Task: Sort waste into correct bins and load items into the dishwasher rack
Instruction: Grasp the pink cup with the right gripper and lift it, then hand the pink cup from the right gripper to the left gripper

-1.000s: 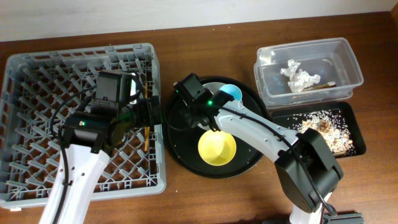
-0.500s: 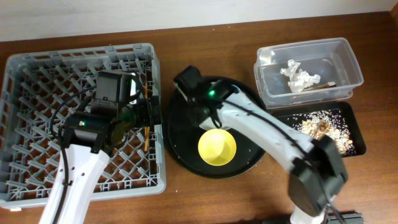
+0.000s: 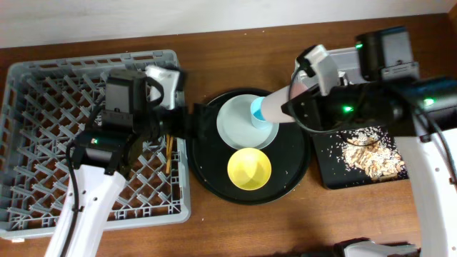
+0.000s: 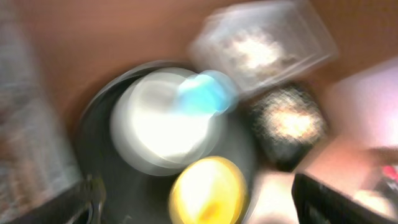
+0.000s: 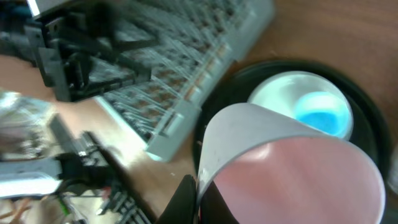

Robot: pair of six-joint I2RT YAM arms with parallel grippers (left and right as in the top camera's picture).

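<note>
My right gripper [image 3: 289, 107] [image 5: 198, 202] is shut on the rim of the pink cup [image 3: 275, 107] [image 5: 298, 180] and holds it over the right side of the round black tray. The blue cup [image 3: 257, 113] [image 5: 320, 113] stands on the grey plate [image 3: 239, 125] [image 5: 283, 93]. The yellow bowl [image 3: 249, 169] [image 4: 208, 190] sits in front of them. My left gripper [image 3: 191, 123] [image 4: 205, 208] is open and empty between the dishwasher rack [image 3: 43, 93] [image 5: 205, 43] and the tray. The chopsticks [image 3: 168, 153] lie in the rack. The left wrist view is blurred.
The round black tray [image 3: 207, 160] holds the plate and the bowl. The flat black tray [image 3: 332, 168] with beige food scraps [image 3: 368, 151] lies at the right. The clear tub is mostly hidden under my right arm in the overhead view; it shows blurred in the left wrist view [image 4: 261, 43].
My right arm has swung from the tray's left side to the right and now holds the pink cup. The plate and blue cup are uncovered. My left gripper has reached right, past the rack's edge.
</note>
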